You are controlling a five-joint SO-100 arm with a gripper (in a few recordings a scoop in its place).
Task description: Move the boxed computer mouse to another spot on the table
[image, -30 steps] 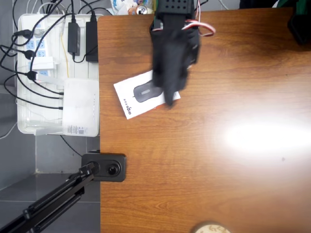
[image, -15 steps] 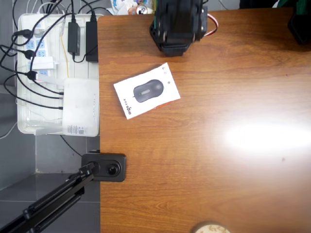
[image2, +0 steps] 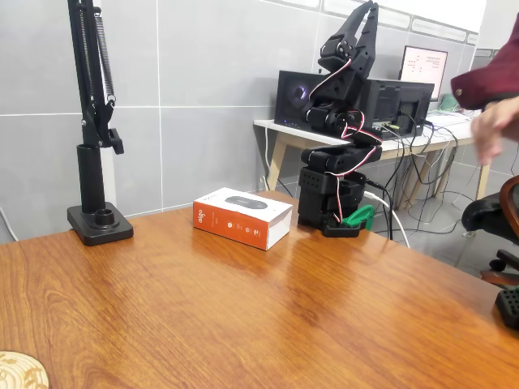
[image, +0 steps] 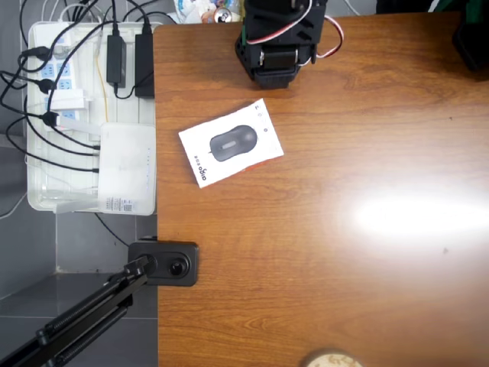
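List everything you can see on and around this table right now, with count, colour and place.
boxed computer mouse: one, white top, orange side, lying flat near the arm's base
table: one, reddish-brown wood
white tray: one, beside the table's left edge in the overhead view, holding power strips, cables and a white device
stand: one, black, at the table edge
round object: one, pale, at the table edge
person's hand: one, blurred, far right
end effector: one, black, raised above the base

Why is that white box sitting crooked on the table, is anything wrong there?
Nothing looks damaged or spilled. The boxed computer mouse just lies flat but skewed to the table edges. The gripper is raised high, well clear of it.
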